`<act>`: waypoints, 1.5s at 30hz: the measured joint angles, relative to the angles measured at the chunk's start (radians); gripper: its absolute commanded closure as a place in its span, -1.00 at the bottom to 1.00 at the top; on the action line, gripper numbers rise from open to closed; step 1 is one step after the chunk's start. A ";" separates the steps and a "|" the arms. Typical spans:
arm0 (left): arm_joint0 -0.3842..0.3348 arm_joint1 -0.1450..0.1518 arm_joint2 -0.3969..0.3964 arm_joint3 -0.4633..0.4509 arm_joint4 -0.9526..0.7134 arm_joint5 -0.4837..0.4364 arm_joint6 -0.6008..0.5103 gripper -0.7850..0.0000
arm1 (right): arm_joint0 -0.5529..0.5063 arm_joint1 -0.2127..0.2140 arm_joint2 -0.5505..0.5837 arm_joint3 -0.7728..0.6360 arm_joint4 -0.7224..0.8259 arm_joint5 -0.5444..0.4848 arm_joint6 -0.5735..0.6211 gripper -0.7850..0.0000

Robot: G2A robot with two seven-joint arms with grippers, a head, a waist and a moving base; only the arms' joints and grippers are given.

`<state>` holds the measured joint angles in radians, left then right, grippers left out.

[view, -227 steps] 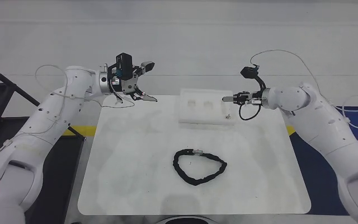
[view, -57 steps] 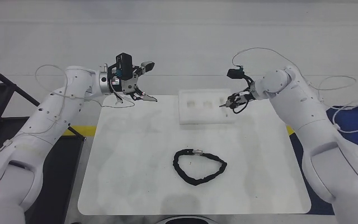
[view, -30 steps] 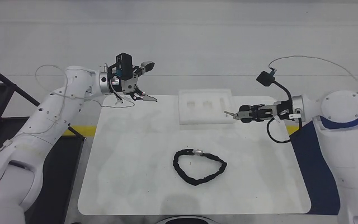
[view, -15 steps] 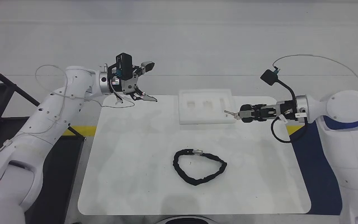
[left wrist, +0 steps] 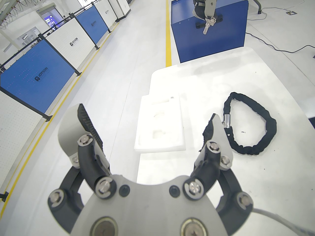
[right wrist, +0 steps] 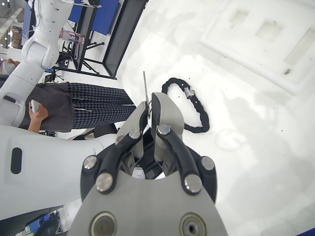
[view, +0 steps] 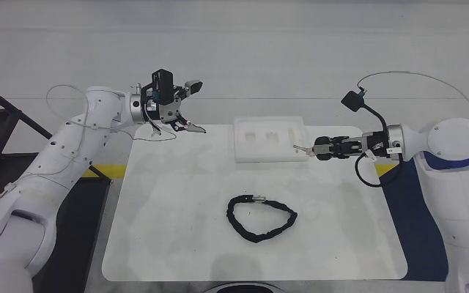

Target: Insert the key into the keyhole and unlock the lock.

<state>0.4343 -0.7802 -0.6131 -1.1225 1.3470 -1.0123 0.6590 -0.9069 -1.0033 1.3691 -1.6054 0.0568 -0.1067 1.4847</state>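
Nearest us in the top view, the black fabric-sleeved chain lock (view: 261, 217) lies in a closed loop at the lower centre of the white counter (view: 161, 234). Its metal barrel (view: 258, 198) lies flat at the upper edge of the loop. Both arms are well apart from it.

Beyond the loop, at the upper centre of the frame, lies a white foam tray (view: 267, 155) with two square recesses and one long slot. It sits near the lock but does not touch it.

Just right of the tray we see the right gripper (view: 311, 150), its fingers clamped on the head of the key (view: 299, 149). The key is held in the air, with its blade pointing toward the left of the frame and its tip over the tray's right-hand edge.

At the upper left, over the counter's far corner, hangs the left gripper (view: 192, 106) with its fingers spread wide apart.

A black metal rack (view: 66, 212) stands against the counter at the left edge of the frame. In the left wrist view the floor is pale and glossy, and a yellow line (left wrist: 168, 25) runs along it. A blue cabinet (left wrist: 221, 37) stands past the counter's far end. Blue and white partition panels (left wrist: 37, 74) line the left of that frame, each printed with a logo and a word.
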 measured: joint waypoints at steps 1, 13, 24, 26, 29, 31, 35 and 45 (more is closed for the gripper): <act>0.000 0.000 0.000 0.000 0.000 0.000 0.000 -1.00 | 0.000 0.000 0.000 0.000 0.000 0.000 0.000 1.00; 0.000 0.000 0.000 0.000 0.000 0.000 0.000 -1.00 | 0.000 0.000 0.000 0.000 0.000 0.000 0.000 1.00; 0.000 0.000 0.000 0.000 0.000 0.000 0.000 -1.00 | 0.000 0.000 0.000 0.000 0.000 0.000 0.000 1.00; 0.000 0.000 0.000 0.000 0.000 0.000 0.000 -1.00 | 0.000 0.000 0.000 0.000 0.000 0.000 0.000 1.00; 0.000 0.000 0.000 0.000 0.000 0.000 0.000 -1.00 | 0.000 0.000 0.000 0.000 0.000 0.000 0.000 1.00; 0.000 0.000 0.000 0.000 0.000 0.000 0.000 -1.00 | 0.000 0.000 0.000 0.000 0.000 0.000 0.000 1.00; 0.001 0.000 0.000 -0.001 0.000 0.001 -0.001 -1.00 | 0.000 0.000 0.000 0.000 0.000 0.000 0.000 1.00; 0.085 -0.032 0.053 0.021 -0.062 0.001 -0.067 -1.00 | 0.000 0.000 0.000 0.000 0.000 0.000 0.000 1.00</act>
<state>0.5191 -0.8125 -0.5602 -1.1017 1.2848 -1.0112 0.5915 -0.9069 -1.0033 1.3691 -1.6054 0.0568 -0.1066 1.4848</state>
